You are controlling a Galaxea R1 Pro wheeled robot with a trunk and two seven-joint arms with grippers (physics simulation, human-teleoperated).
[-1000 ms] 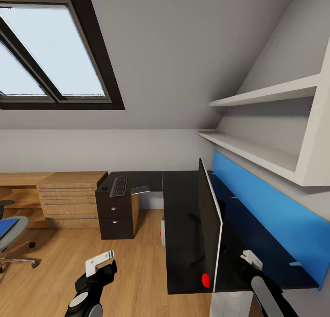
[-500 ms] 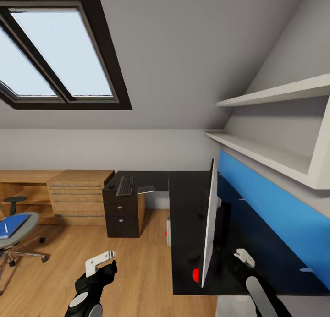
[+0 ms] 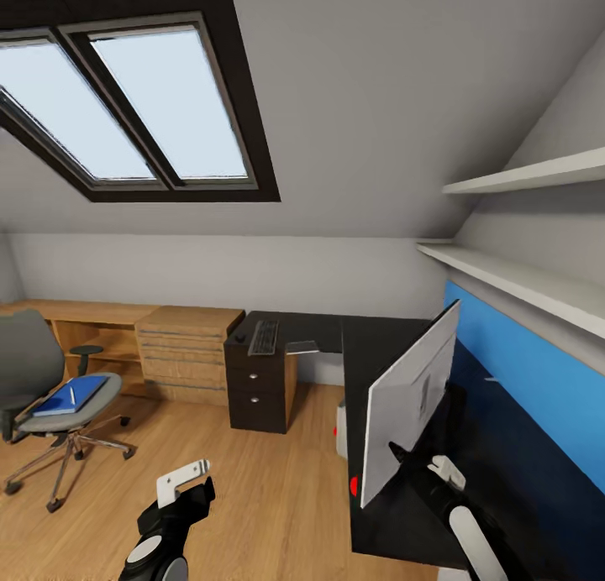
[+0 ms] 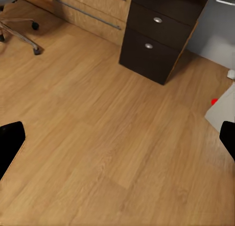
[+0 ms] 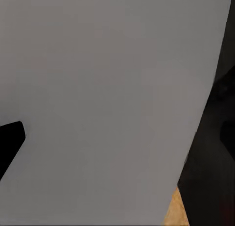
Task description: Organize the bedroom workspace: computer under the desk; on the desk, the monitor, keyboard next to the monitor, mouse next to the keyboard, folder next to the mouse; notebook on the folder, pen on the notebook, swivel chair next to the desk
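Head view looks across an attic bedroom toward the black desk [image 3: 378, 346], whose far wing carries the keyboard [image 3: 263, 337] with the small dark mouse [image 3: 239, 338] just to its left, both still well away from the monitor. Nearer, the monitor [image 3: 412, 396] stands on the desk with its white back turned this way, and the right gripper [image 3: 420, 472] sits close against its lower edge, probably to turn or steady the screen; whether its fingers are closed on anything cannot be told, since the right wrist view gives mostly the pale monitor back [image 5: 107, 88] and one dark fingertip. Below the desktop a pale box with a red light, likely the computer [image 3: 341, 426], rests on the floor. Well apart, at the room's left side, the swivel chair [image 3: 50, 388] holds the blue folder [image 3: 71, 395] on its seat, with a slim white pen [image 3: 71, 394] lying on it; a notebook cannot be made out there. Left gripper [image 3: 181, 489] hangs over bare wood floor [image 4: 107, 138], its fingers [image 4: 10, 142] spread wide and empty, seemingly kept free for the chair's items.
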